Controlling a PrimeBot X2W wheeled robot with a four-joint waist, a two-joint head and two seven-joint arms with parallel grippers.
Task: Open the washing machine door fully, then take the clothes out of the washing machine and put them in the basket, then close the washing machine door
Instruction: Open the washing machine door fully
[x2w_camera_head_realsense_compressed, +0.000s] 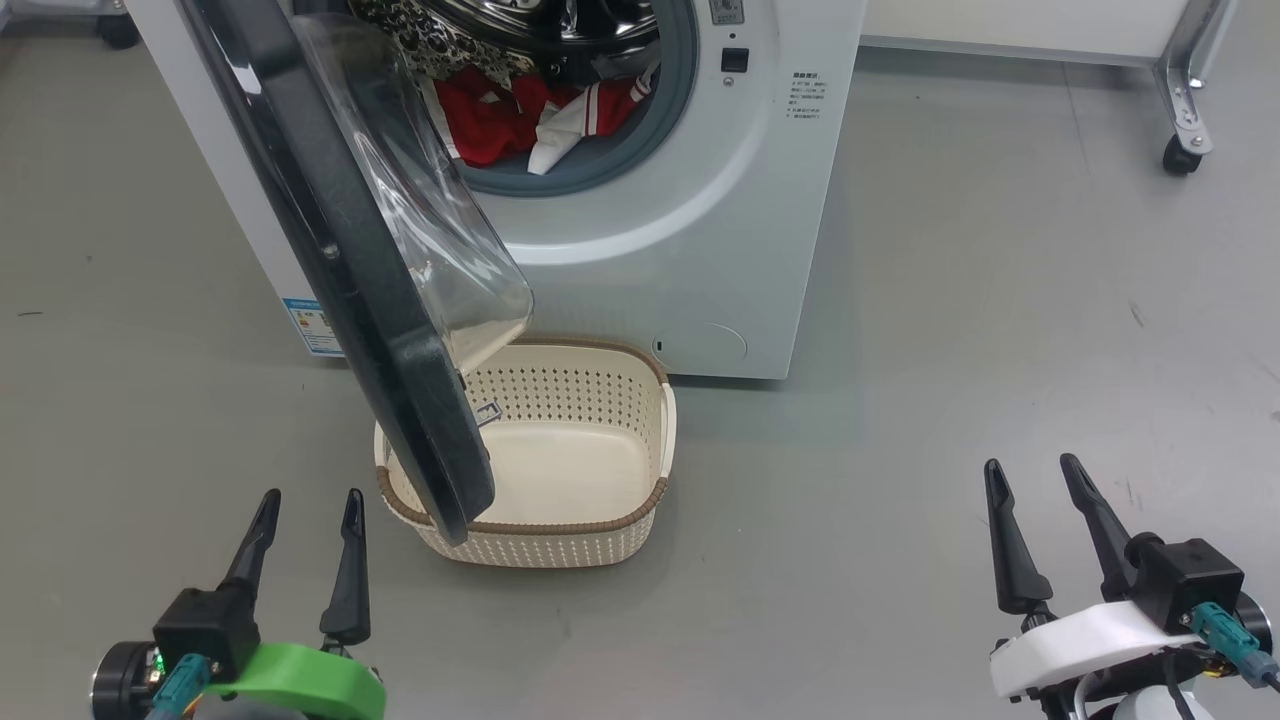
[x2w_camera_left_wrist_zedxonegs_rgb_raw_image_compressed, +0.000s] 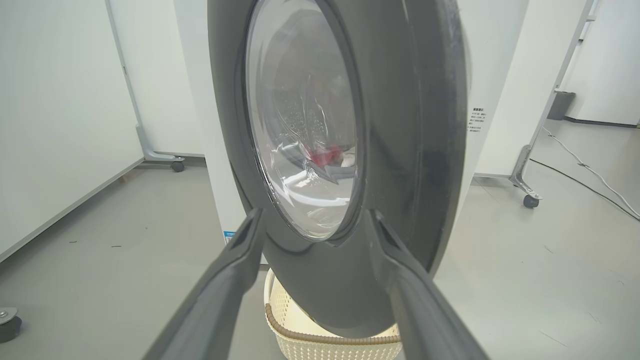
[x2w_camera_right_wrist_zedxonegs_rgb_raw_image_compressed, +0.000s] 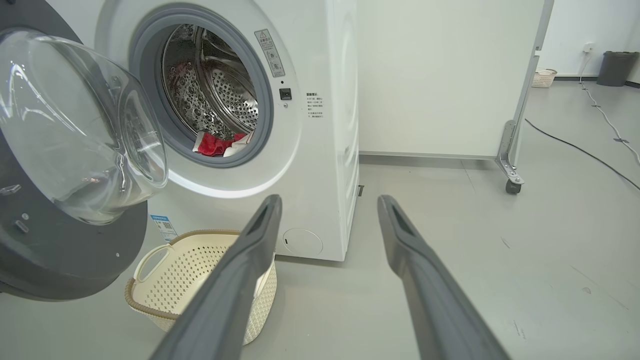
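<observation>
The washing machine door hangs ajar just beyond left gripper, jaws spread.

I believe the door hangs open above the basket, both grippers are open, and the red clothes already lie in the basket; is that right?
Not quite: the clothes lie inside the washing machine, and the basket holds no clothes, as the head view shows. The rest holds.

Red-and-white clothes, cream perforated basket with brown rim, black-rimmed door
</observation>
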